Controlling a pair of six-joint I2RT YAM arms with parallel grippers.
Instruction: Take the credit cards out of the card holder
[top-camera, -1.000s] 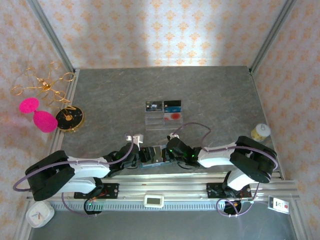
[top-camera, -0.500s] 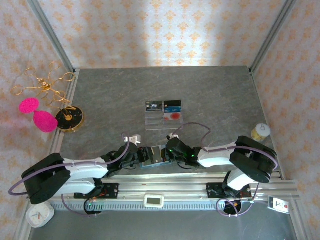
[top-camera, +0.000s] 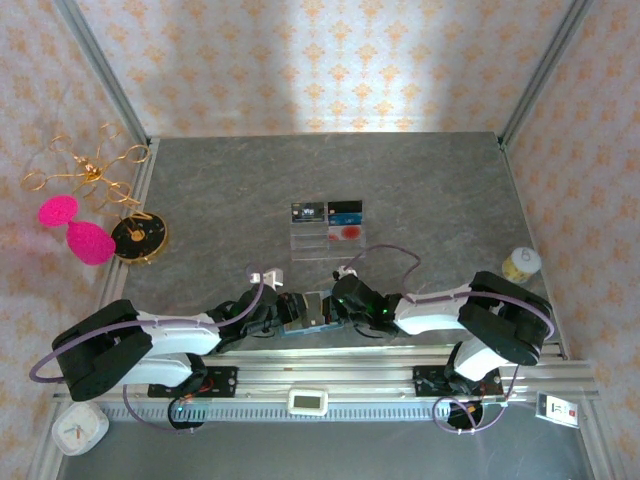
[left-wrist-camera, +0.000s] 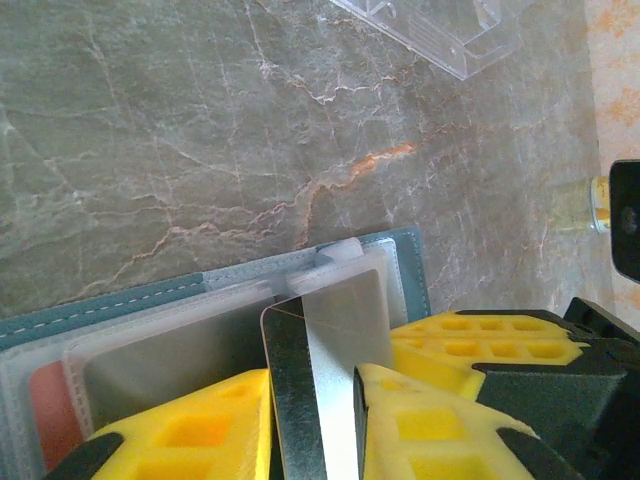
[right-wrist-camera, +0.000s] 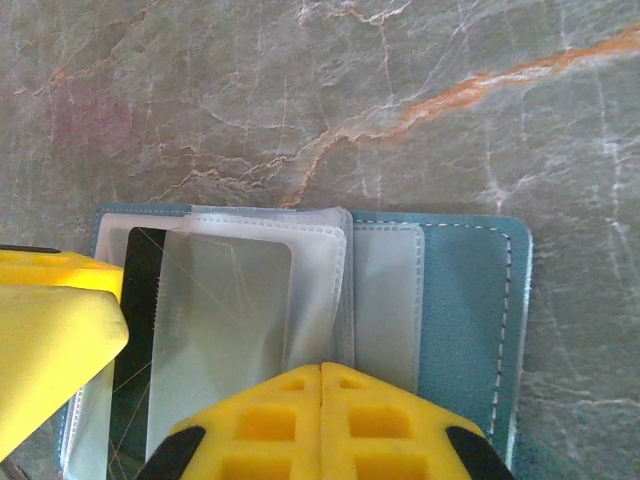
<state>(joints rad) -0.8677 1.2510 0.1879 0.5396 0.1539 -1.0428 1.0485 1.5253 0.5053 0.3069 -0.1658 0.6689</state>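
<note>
Plainly, a black credit card (left-wrist-camera: 318, 350) sat in the narrow gap between the left gripper's (left-wrist-camera: 312, 372) yellow fingers; whether they pinched it could not be told. Its far end lay over the clear pockets of the open card holder (left-wrist-camera: 405, 270), just ahead of and beneath those fingers. The right gripper (right-wrist-camera: 322, 372), jaws together, had its tips over the holder's pockets, with the black card (right-wrist-camera: 140, 290) to its left. Farther ahead of the left gripper, a clear tray (left-wrist-camera: 430, 30) stood on the grey table (left-wrist-camera: 150, 120).
</note>
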